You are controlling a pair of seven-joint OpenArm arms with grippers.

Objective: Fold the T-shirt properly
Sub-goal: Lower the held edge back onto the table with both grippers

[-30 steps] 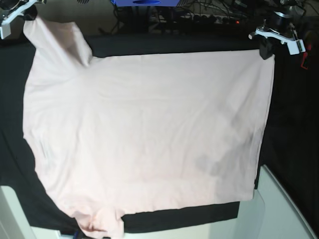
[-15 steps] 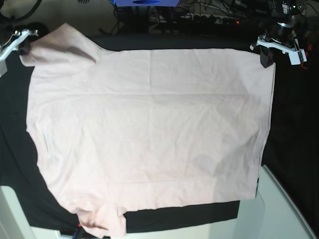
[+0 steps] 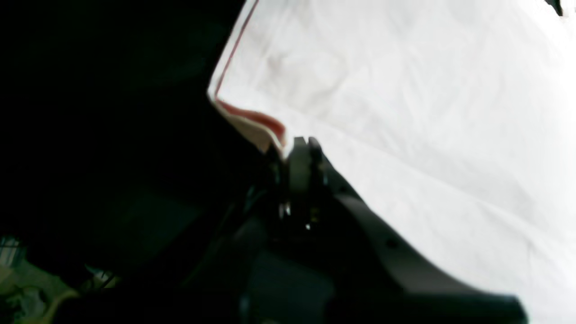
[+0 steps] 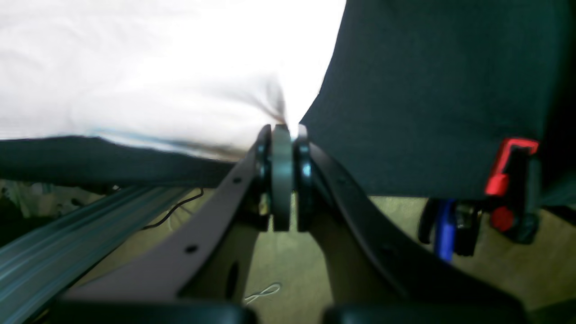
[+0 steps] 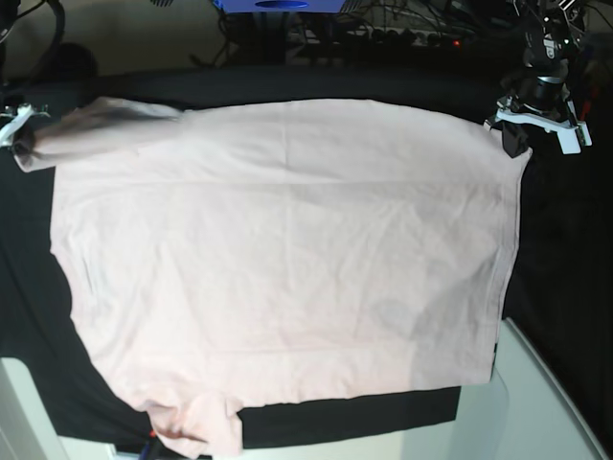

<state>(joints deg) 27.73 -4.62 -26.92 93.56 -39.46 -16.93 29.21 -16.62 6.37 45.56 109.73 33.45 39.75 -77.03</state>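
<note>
The T-shirt [image 5: 287, 259] lies spread plain side up across the black cloth [image 5: 364, 414] on the counter, most of it flat while the far edge is lifted for a fold. Its 2 far corners are pinned: the left pincer [image 5: 514, 142] is clamped on the hem corner, where a reddish seam edge shows in the wrist view, and the right pincer [image 5: 23, 144] is closed on the sleeve tip, probably to fold that edge over toward the near side, though motion blur there makes the grip hard to judge. The near sleeve [image 5: 196, 429] bunches at the counter's front edge.
</note>
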